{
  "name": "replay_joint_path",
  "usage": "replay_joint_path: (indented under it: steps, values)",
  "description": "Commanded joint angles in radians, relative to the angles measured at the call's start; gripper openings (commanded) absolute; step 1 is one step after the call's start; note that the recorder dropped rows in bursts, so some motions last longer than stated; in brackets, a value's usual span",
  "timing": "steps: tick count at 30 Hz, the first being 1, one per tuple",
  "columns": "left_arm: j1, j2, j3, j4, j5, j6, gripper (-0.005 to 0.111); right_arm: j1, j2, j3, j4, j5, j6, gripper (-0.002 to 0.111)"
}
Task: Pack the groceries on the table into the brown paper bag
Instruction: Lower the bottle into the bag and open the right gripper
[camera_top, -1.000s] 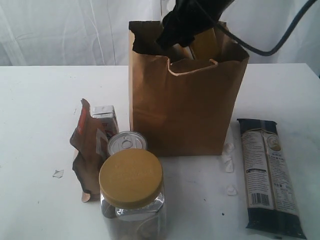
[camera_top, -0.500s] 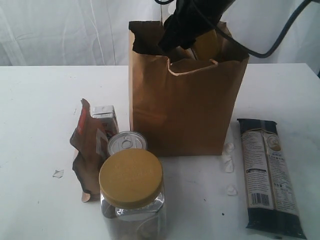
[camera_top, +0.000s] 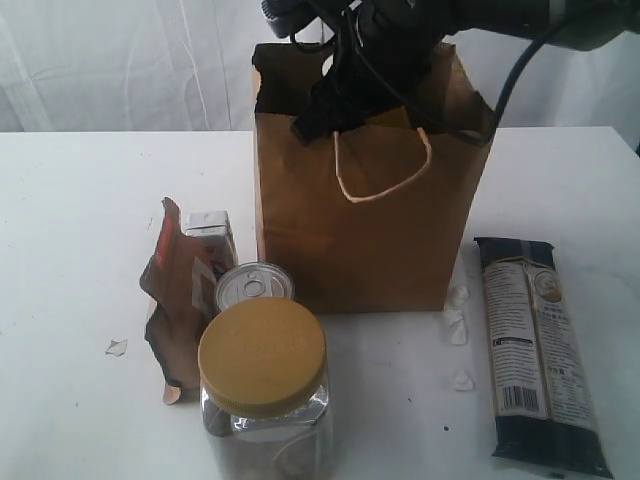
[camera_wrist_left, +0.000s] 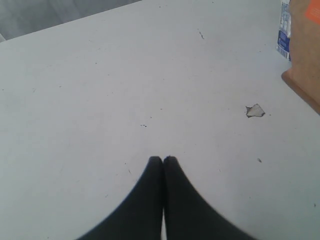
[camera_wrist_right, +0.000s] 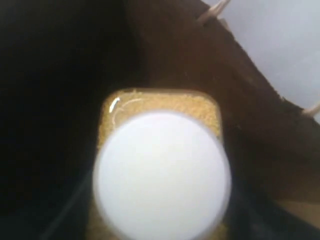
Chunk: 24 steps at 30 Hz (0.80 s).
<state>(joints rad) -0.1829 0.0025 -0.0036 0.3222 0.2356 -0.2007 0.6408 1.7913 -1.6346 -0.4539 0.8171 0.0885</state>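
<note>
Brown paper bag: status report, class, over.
Left gripper shut, above table. Right gripper at brown paper bag mouth, grip unseen. Yellow white-capped bottle inside. Nothing seen blocking.

The brown paper bag (camera_top: 370, 240) stands upright and open on the white table (camera_top: 80, 200). Inside it is the yellow white-capped bottle (camera_wrist_right: 162, 175), cap up. Left of the bag cluster the clear jar with mustard lid (camera_top: 265, 390), small tin can (camera_top: 254, 285), crumpled brown foil pouch (camera_top: 175, 300) and small white-blue carton (camera_top: 210, 232). The long dark pasta packet (camera_top: 540, 350) lies flat to its right.
</note>
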Motion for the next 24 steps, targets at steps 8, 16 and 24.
replay_joint_path:
  steps: [8,16,24]
  values:
    - [0.004,-0.003,0.004,0.0,-0.003,-0.003,0.0,-0.003,0.007,-0.016,-0.037,-0.087,0.051,0.031]
    - [0.004,-0.003,0.004,0.0,-0.003,-0.003,0.0,-0.003,0.038,-0.016,-0.037,-0.079,0.098,0.046]
    - [0.004,-0.003,0.004,0.0,-0.003,-0.003,0.0,-0.003,0.036,-0.016,-0.039,-0.026,0.1,0.046]
